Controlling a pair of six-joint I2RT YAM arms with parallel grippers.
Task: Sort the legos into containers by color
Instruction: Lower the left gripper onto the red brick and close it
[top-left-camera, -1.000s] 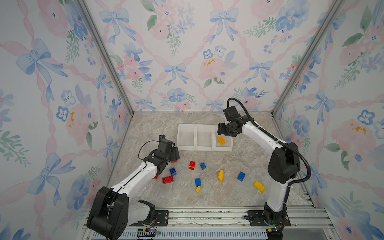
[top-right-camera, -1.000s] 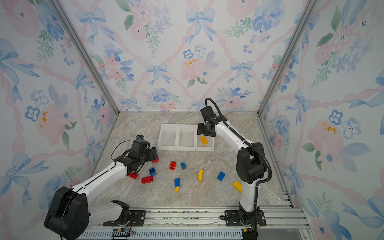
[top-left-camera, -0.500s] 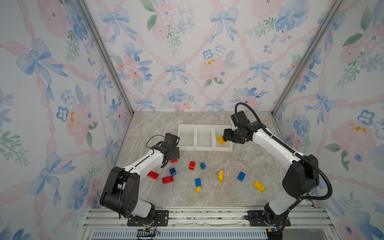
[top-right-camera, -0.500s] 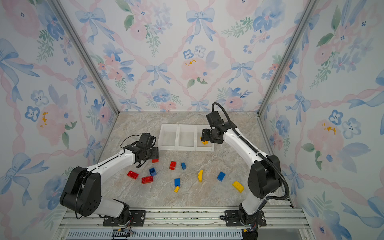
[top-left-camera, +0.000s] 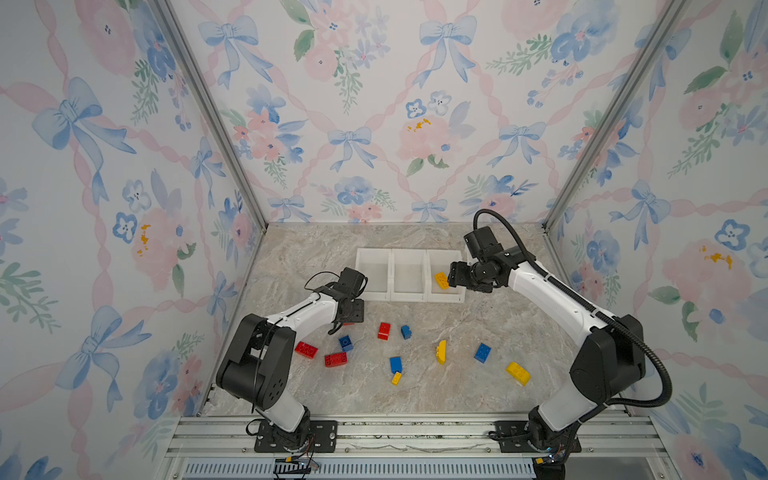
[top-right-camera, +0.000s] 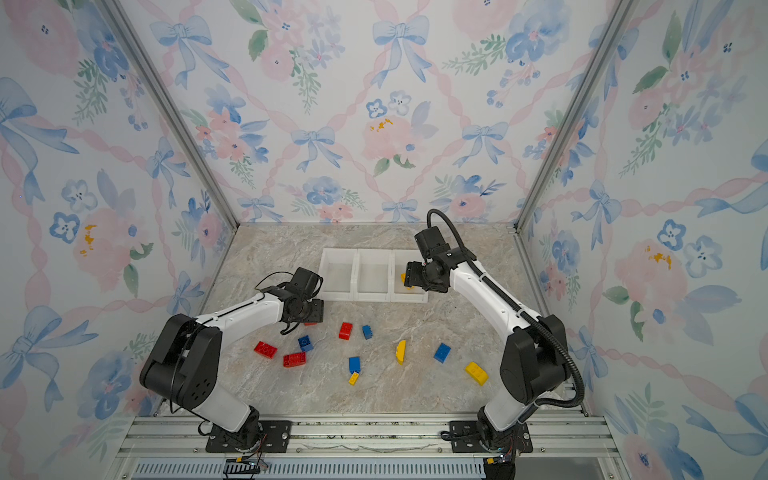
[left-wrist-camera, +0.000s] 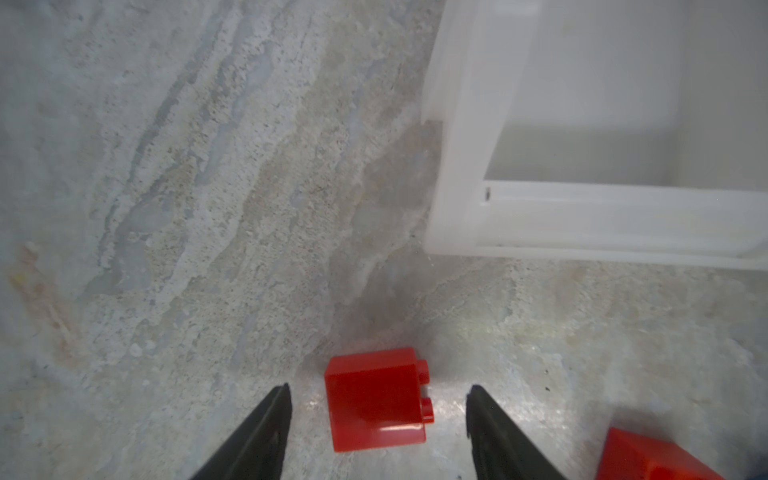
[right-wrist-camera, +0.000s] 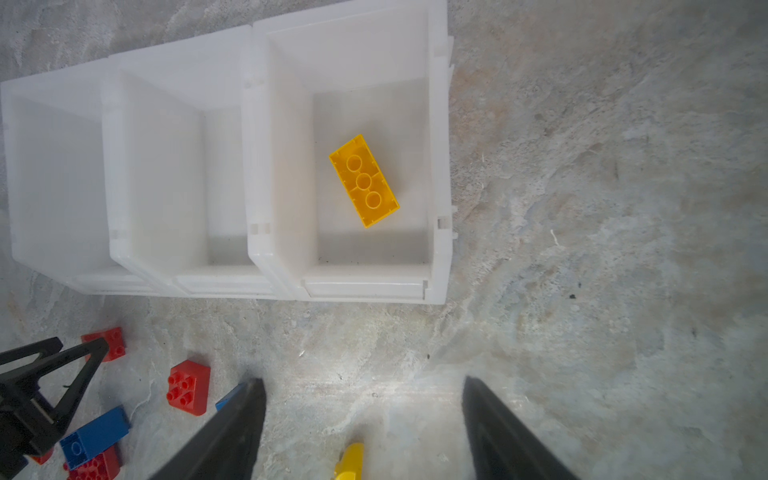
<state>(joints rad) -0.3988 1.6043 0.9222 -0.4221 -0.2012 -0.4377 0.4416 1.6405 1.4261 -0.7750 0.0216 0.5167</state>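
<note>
My left gripper (left-wrist-camera: 379, 387) is open and low over the marble floor, with a small red lego (left-wrist-camera: 376, 401) lying on its side between the fingers, touching neither. In both top views this gripper (top-left-camera: 349, 318) hides most of that brick, just in front of the left corner of the containers (top-left-camera: 392, 266). My right gripper (right-wrist-camera: 362, 379) is open and empty, hovering at the front of the right container (right-wrist-camera: 440, 166). A yellow lego (right-wrist-camera: 364, 181) lies studs-down inside that container. The middle and left containers show nothing inside.
Loose legos lie in front of the containers: red ones (top-left-camera: 384, 331) (top-left-camera: 306, 349) (top-left-camera: 335, 359), blue ones (top-left-camera: 405, 331) (top-left-camera: 345, 343) (top-left-camera: 482, 353), a curved yellow one (top-left-camera: 441, 351) and a yellow one (top-left-camera: 518, 372) near the right arm's base. Patterned walls enclose three sides.
My left gripper has shifted right, settled around the small red lego near the containers and narrowed its jaws. My right gripper has drawn back from over the right container and opened slightly wider.
</note>
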